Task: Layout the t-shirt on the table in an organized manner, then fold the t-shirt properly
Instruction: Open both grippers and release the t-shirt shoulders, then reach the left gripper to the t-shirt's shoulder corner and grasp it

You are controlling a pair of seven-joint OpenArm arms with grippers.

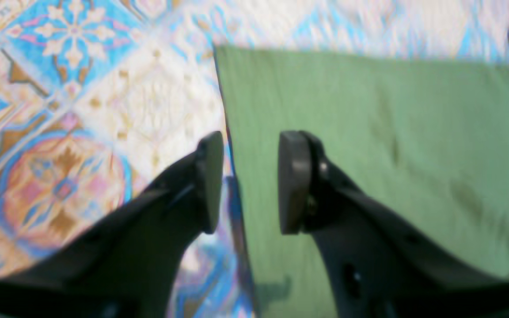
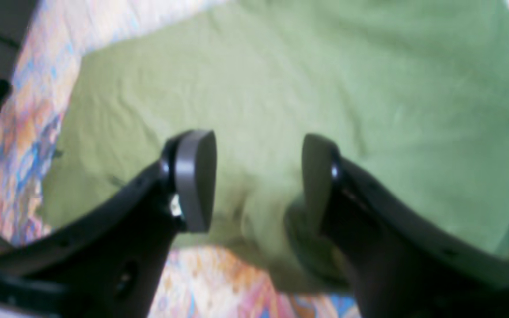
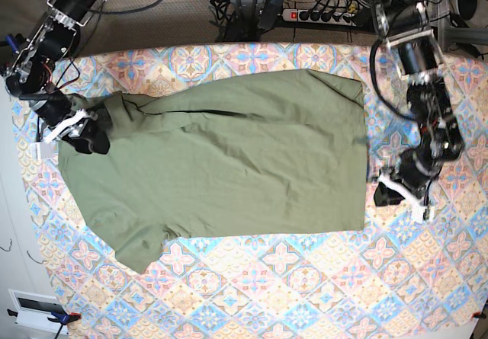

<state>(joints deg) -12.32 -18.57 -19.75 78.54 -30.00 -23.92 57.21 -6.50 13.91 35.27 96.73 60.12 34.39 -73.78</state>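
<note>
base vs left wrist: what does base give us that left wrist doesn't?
Base only: the whole t-shirt spread out, one sleeve at its lower corner, the right gripper at the same end, cables and a power strip behind. Left wrist only: the left gripper with jaws apart, straddling the shirt's straight edge. Both: green cloth on the patterned table.

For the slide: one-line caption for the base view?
Olive t-shirt spread on the patterned table, one gripper at its hem, the other at a sleeve.
</note>
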